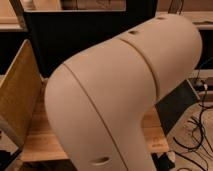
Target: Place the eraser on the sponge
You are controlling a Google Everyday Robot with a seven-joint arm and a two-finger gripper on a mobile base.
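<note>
My own cream-coloured arm [120, 95] fills most of the camera view and blocks nearly everything behind it. The gripper is out of view. The eraser and the sponge are both hidden. Only strips of the wooden tabletop [40, 140] show at the lower left and to the right of the arm.
A tall black panel [75, 40] stands behind the table. A wooden board [17, 95] leans at the left edge. A dark slanted panel [177, 105] and black cables [200, 130] lie to the right, off the table.
</note>
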